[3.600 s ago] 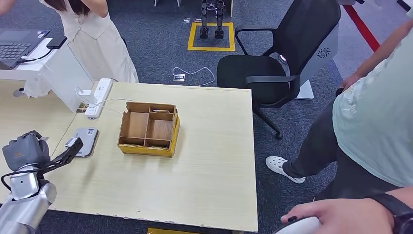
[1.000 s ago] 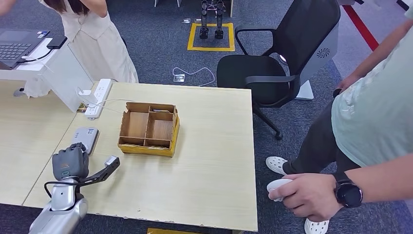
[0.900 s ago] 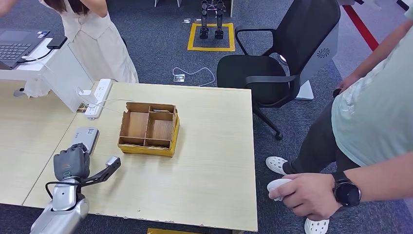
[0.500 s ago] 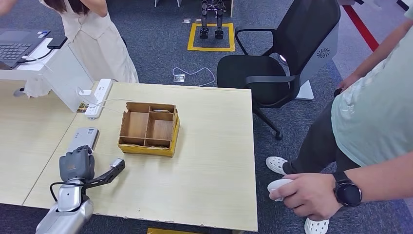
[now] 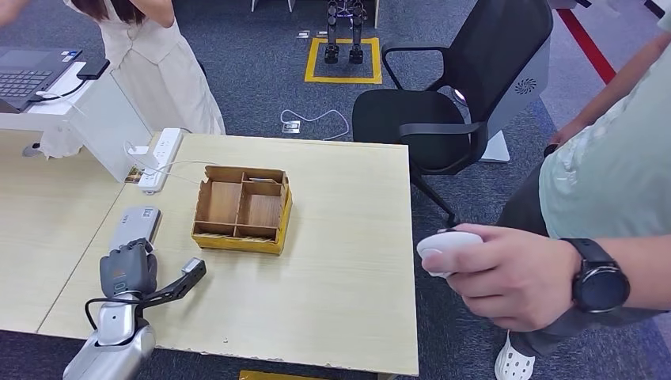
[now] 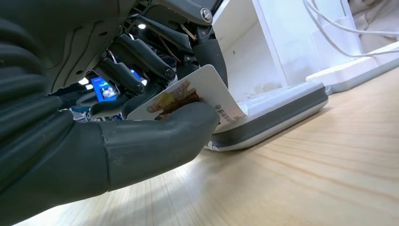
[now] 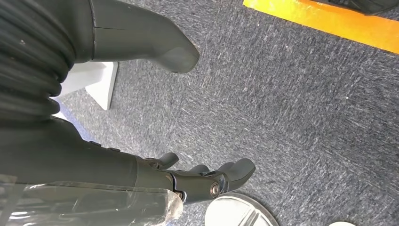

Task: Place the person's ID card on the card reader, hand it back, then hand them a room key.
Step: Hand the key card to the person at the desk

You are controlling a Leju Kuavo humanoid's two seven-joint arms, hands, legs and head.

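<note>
My left hand [image 5: 126,271] hovers low over the wooden table [image 5: 340,237], just in front of the grey card reader [image 5: 136,225]. In the left wrist view the white ID card [image 6: 200,89], printed with a photo and text, is pinched between the thumb and the fingers [image 6: 141,56], its free edge close to the card reader [image 6: 277,110]. A wooden box [image 5: 241,207] with compartments stands to the right of the reader, with a small card lying in its far compartment. My right hand [image 7: 155,174] hangs over grey carpet, fingers apart, holding nothing.
A white power strip [image 5: 161,158] and cables lie behind the reader beside a white stand [image 5: 107,119]. A person at the right holds a white controller [image 5: 447,247] near the table's edge. Another person in white stands at the back left. A black chair [image 5: 443,111] stands behind the table.
My left hand has moved right and toward the table's front, from left of the reader to just before it. The person's hand with the white controller has risen.
</note>
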